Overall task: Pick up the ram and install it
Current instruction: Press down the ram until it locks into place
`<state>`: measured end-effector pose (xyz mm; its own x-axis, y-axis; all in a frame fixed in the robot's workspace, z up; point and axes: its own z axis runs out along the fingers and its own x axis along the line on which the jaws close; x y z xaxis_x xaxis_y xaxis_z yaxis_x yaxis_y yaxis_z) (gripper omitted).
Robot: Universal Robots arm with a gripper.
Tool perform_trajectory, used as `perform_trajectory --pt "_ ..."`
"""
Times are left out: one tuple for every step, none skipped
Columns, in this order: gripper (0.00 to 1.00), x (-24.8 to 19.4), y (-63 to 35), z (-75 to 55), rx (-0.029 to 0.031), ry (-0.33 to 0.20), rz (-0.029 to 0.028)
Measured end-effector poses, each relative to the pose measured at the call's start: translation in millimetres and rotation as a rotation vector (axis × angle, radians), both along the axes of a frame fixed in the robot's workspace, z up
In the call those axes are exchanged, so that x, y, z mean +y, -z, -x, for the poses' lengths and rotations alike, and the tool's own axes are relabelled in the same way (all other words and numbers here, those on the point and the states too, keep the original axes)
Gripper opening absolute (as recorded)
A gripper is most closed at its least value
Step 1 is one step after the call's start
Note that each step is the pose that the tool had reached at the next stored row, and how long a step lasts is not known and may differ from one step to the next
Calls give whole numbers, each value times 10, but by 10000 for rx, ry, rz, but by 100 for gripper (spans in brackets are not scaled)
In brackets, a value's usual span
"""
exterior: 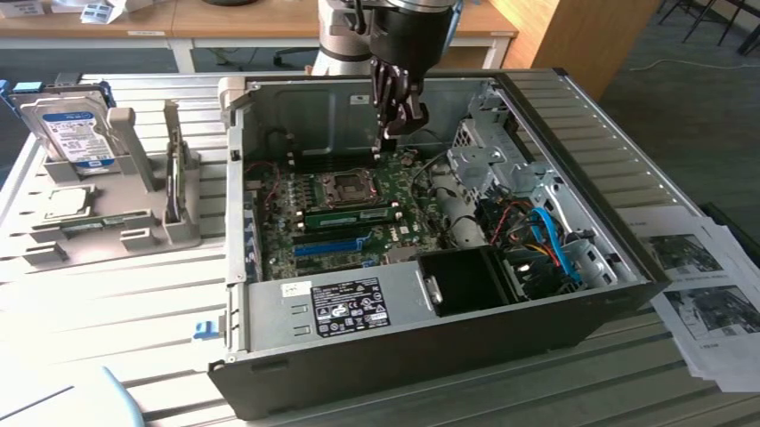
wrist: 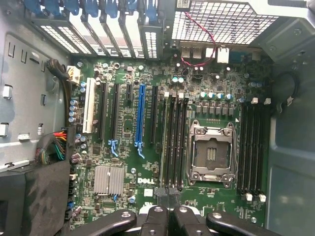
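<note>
1. End effector (exterior: 391, 140) fully closed, fingertips (wrist: 158, 212) pressed together, nothing gripped
2. It hangs inside the open computer case (exterior: 618, 151), above the motherboard (exterior: 398, 233)
3. Ram (exterior: 352, 214) lies in a slot just beside the CPU socket (exterior: 347, 186)
4. Case sits on the worktop (exterior: 131, 302)

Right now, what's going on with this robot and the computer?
A robot arm's gripper is down inside an open desktop computer case, shut, with nothing visible in it, over the motherboard. A green ram stick already sits in a slot beside the empty CPU socket. A hard drive stands in a holder outside the case.
</note>
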<state>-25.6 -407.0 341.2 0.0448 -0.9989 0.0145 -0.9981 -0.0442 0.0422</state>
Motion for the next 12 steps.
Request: perform_trajectory --pt "9 0 0 0 0 0 0" --pt "9 0 0 0 0 0 0" --pt "9 0 0 0 0 0 0" --pt "9 0 0 0 0 0 0" --pt "9 0 0 0 0 0 0" --pt "9 0 0 0 0 0 0" --pt "9 0 0 -4 0 -1 0" --pt "9 0 0 -17 1 -1 -1" --pt "9 0 -1 -34 1 0 1" --pt "9 0 -1 -53 3 0 1" --pt "9 0 0 -76 4 0 0" --pt "9 0 0 -95 5 -1 -1"
